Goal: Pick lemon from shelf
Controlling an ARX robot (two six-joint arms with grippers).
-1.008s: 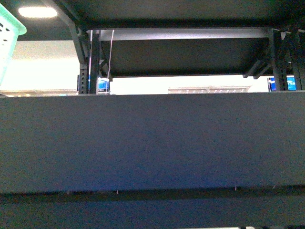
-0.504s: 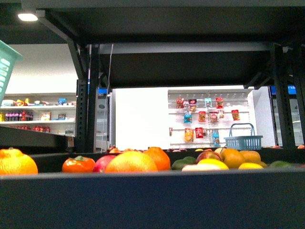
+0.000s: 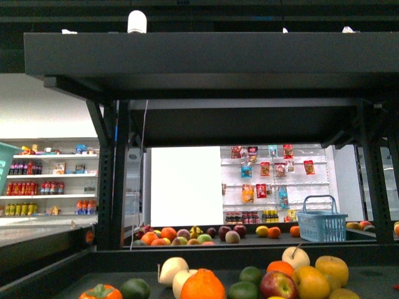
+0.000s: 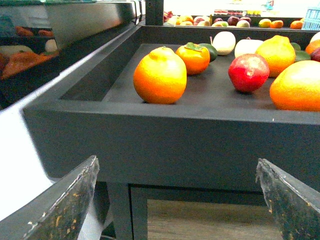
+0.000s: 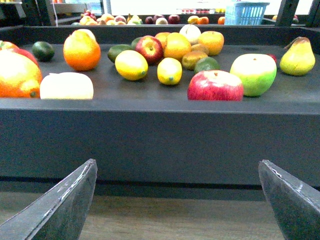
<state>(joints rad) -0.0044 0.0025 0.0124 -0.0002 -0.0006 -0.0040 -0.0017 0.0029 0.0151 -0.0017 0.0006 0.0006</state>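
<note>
The shelf is a black metal rack whose upper tier [image 3: 212,53] spans the front view. The tall front wall [image 5: 160,135] of a fruit tier faces the right wrist camera. Two yellow lemons lie on that tier, one [image 5: 169,71] with a small nub and a larger one [image 5: 131,65] beside it. My right gripper [image 5: 177,161] is open, low before the front wall and short of the fruit. The left gripper [image 4: 176,160] is open too, below the tier's near corner wall [image 4: 170,145]. Neither gripper shows in the front view.
Around the lemons lie oranges [image 5: 81,50], red apples [image 5: 215,86], a green apple [image 5: 253,74] and a pear [image 5: 299,57]. An orange [image 4: 160,75] sits near the left corner. A blue basket [image 3: 322,227] stands on the far tier. White shop shelves [image 3: 53,180] stand behind.
The front view has risen: the tier's front wall filled it a second ago, and now it looks over the wall at the fruit, with the upper tier in sight.
</note>
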